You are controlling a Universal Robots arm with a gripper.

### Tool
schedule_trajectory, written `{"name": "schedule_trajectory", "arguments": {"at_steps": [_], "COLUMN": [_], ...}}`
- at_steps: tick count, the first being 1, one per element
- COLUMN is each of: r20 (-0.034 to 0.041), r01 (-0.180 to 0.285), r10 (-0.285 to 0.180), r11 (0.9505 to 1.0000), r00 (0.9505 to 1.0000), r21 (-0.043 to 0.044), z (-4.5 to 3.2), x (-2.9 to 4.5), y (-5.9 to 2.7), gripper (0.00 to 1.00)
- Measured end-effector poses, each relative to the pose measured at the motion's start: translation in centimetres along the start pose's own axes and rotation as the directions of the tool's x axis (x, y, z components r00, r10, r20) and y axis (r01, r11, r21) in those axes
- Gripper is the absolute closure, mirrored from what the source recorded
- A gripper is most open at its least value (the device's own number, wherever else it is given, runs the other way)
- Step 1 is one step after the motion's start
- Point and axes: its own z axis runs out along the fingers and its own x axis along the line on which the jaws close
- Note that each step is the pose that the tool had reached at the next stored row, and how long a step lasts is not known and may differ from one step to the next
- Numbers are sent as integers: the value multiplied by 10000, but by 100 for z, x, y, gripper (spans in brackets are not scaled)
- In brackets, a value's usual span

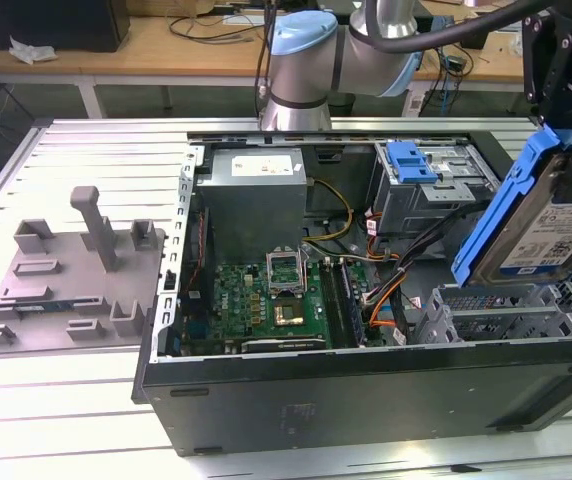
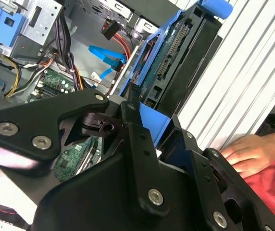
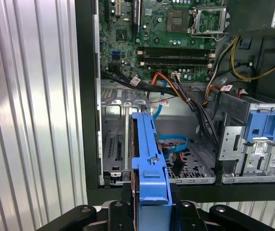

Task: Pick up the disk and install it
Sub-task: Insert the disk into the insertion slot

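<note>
The disk [image 1: 551,235], silver-grey with a white-and-blue label and a blue plastic frame, hangs tilted above the open computer case [image 1: 366,390] at the exterior view's right. My black gripper [image 1: 569,150] is shut on its upper end. In the first wrist view the disk [image 3: 149,163] runs edge-on from the gripper [image 3: 152,214] out over the case's floor beside the drive cage [image 3: 253,139]. The second wrist view has the disk [image 2: 176,62] beyond the gripper [image 2: 149,139], near the case wall.
A drive cage with a small blue bracket [image 1: 411,160] sits at the case's back right. The motherboard [image 1: 276,295], power supply [image 1: 256,195] and loose cables [image 1: 386,270] lie inside. A grey fixture [image 1: 76,270] stands on the table at left. A person's hand [image 2: 248,151] rests nearby.
</note>
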Motion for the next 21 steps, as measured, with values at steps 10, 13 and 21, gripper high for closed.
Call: {"name": "schedule_trajectory", "arguments": {"at_steps": [10, 13, 21], "r20": [-1, -20, -187], "r01": [8, -52, -575], "r10": [-8, 52, 579], "r11": [9999, 9999, 9982], "r00": [10000, 10000, 9981], "r21": [125, 142, 177], "z": [24, 36, 51], "x": [1, 2, 2], "y": [31, 35, 39], "gripper": [63, 63, 63]}}
